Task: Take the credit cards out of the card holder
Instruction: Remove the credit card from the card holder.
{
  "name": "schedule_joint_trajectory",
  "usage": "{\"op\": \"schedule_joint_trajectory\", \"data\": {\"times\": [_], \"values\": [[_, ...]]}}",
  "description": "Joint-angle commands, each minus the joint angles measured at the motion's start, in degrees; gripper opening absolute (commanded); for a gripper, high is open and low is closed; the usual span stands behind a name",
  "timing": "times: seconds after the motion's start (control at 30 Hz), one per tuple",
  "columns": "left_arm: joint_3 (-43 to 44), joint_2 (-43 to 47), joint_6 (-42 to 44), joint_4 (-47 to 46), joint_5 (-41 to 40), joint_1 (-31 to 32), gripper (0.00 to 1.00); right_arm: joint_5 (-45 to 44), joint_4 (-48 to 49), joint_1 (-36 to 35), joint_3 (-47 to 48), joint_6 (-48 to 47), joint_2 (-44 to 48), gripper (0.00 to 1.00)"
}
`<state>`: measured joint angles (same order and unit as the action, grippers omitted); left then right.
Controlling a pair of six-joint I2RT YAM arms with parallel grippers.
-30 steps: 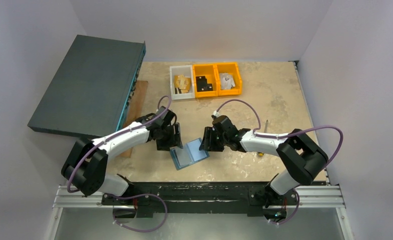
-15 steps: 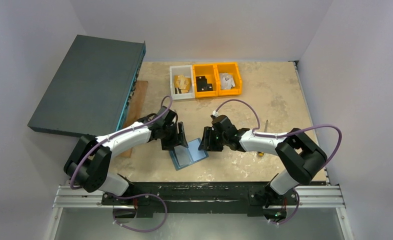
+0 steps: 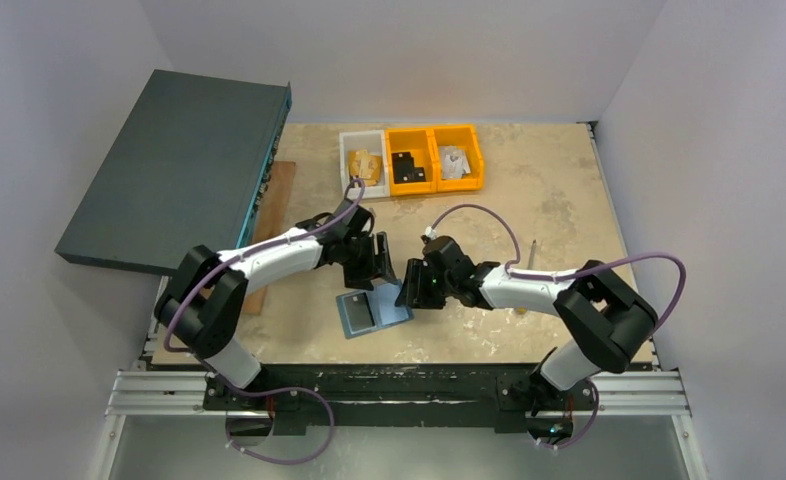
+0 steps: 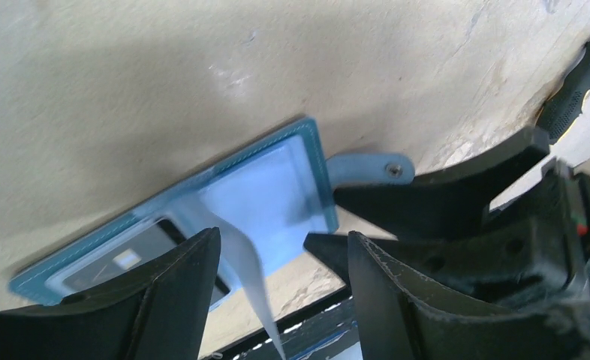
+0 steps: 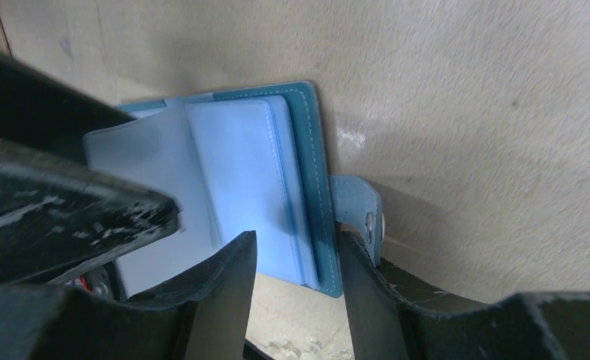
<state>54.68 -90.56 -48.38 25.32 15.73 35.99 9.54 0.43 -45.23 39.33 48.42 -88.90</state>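
Observation:
The card holder (image 3: pixel 377 312) lies open on the table, a teal-blue wallet with pale blue inner pockets (image 5: pixel 239 172). A grey credit card (image 3: pixel 357 313) shows in its left half, also seen in the left wrist view (image 4: pixel 127 255). My left gripper (image 3: pixel 374 275) hovers open over the holder's far edge. A pale blue inner leaf (image 4: pixel 251 277) stands up between its fingers, gripped by neither. My right gripper (image 5: pixel 298 244) is open at the holder's right edge, one finger over the pale pockets and the other by the snap tab (image 5: pixel 359 210).
A large dark teal box (image 3: pixel 179 170) leans at the back left beside a wooden board (image 3: pixel 274 200). One white bin (image 3: pixel 363 165) and two orange bins (image 3: pixel 434 158) stand at the back. A screwdriver (image 3: pixel 530 262) lies partly under the right arm.
My left gripper has swung right and away from me, from the holder's left side to above its far edge. The grey card now shows. The right gripper has barely moved.

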Motion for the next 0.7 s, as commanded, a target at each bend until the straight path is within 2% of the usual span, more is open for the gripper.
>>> {"op": "schedule_joint_trajectory", "data": {"times": [0.0, 0.33, 0.47, 0.67], "values": [[4.4, -4.7, 0.8, -2.2, 2.8, 1.5, 0.63, -1.8, -1.9, -1.3, -2.4, 2.4, 2.2, 0.45], [5.9, -8.4, 0.6, -2.0, 2.6, 3.1, 0.63, -7.9, -9.1, -1.2, -1.2, 3.1, 11.0, 0.48], [6.9, -6.3, 1.6, 0.3, 1.0, 2.9, 0.63, -11.7, -12.7, -1.3, 1.7, 1.0, 13.1, 0.49], [5.8, 1.2, 2.9, 5.4, -5.0, 0.5, 0.63, -9.7, -9.0, -3.8, 3.5, -0.1, 10.9, 0.49]]}}
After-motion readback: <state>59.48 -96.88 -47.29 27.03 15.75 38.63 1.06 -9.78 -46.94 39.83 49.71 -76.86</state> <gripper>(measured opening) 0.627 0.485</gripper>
